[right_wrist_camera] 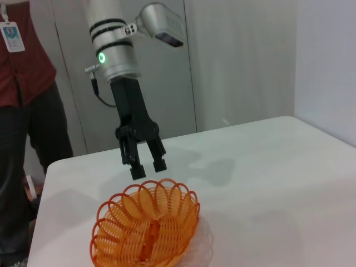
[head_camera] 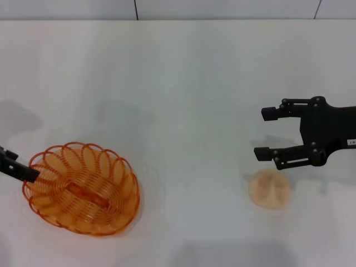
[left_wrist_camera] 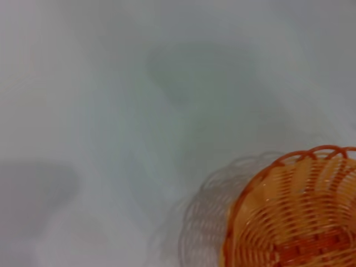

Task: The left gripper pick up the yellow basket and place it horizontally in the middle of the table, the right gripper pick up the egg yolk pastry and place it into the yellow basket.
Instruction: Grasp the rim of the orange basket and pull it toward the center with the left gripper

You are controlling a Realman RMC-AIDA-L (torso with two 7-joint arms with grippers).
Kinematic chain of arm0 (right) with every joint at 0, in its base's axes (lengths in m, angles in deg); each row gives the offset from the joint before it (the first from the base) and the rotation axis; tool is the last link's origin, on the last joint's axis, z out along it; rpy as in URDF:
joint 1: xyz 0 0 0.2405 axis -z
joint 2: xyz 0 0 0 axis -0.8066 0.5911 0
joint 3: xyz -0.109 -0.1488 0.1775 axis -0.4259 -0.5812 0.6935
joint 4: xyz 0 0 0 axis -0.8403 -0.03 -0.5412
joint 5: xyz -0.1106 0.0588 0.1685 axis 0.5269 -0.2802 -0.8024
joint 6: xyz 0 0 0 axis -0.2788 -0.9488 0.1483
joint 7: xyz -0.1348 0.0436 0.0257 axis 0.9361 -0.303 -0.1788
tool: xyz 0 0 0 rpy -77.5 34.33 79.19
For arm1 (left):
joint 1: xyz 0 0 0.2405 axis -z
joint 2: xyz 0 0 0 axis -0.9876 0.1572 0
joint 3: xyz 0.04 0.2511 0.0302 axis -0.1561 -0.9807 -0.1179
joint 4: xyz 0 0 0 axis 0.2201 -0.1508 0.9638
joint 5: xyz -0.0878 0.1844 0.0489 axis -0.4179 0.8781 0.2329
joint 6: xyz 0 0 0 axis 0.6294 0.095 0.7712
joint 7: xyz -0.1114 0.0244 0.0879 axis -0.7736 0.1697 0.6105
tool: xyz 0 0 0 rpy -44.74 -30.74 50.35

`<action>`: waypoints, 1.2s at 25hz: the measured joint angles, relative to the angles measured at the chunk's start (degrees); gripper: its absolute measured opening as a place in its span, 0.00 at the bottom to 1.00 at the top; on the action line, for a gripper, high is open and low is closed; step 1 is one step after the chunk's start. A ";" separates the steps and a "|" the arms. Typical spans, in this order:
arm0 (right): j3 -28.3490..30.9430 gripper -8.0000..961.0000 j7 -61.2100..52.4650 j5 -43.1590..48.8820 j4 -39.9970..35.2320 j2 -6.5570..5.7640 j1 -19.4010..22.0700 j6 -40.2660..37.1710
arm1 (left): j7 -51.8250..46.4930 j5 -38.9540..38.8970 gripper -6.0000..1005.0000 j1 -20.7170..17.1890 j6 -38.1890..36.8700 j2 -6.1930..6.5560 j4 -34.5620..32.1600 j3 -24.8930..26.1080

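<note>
The yellow basket (head_camera: 80, 188) stands on the white table (head_camera: 183, 83) at the near left. It also shows in the left wrist view (left_wrist_camera: 295, 217) and the right wrist view (right_wrist_camera: 147, 228). My left gripper (head_camera: 22, 165) is at the basket's left rim. In the right wrist view the left gripper (right_wrist_camera: 149, 168) hangs open and empty just above that rim. The egg yolk pastry (head_camera: 270, 189) lies on the table at the near right. My right gripper (head_camera: 264, 133) is open and empty, hovering just beyond the pastry, fingers pointing left.
A person in a red shirt (right_wrist_camera: 22, 111) stands past the table's left end, seen in the right wrist view. The table's far edge (head_camera: 178, 20) runs along the top of the head view.
</note>
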 joint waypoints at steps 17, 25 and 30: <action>-0.09 0.86 0.01 -0.02 0.06 0.05 0.00 -0.21 | -0.04 2.39 0.85 1.14 4.20 -0.88 3.65 -0.96; -0.09 0.86 0.01 -0.02 0.07 0.05 0.00 -0.09 | -0.49 3.69 0.73 2.49 5.94 -1.37 5.43 -1.55; -0.09 0.86 0.01 -0.02 0.30 0.04 0.00 0.02 | -0.56 3.83 0.63 3.19 6.53 -1.52 6.41 -1.60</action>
